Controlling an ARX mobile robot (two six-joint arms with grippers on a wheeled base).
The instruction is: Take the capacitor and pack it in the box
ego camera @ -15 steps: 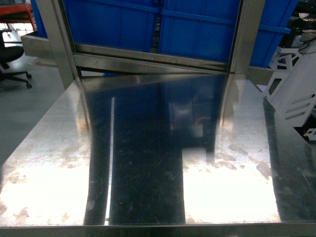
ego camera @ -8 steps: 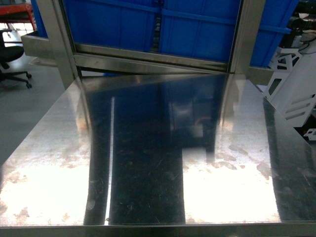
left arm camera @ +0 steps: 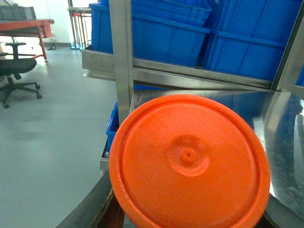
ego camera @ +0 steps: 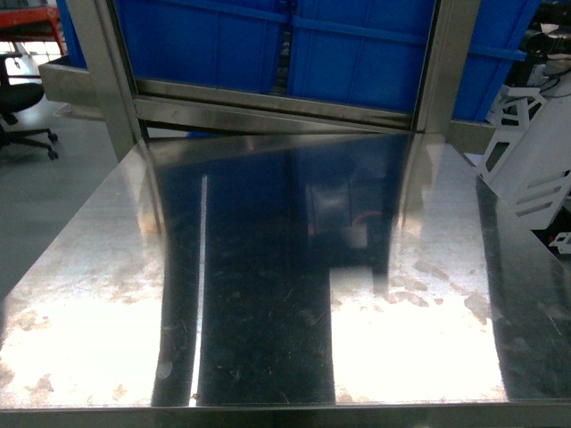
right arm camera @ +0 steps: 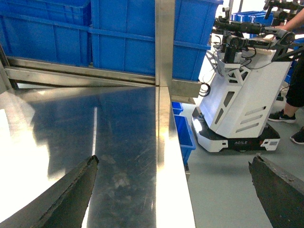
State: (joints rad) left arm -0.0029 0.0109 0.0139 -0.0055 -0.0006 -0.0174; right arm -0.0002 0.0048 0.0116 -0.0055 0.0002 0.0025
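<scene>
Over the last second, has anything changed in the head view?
Nothing visibly changed. The steel table and the blue bins behind it look the same in all three head pictures, and no gripper, box or capacitor shows there.
</scene>
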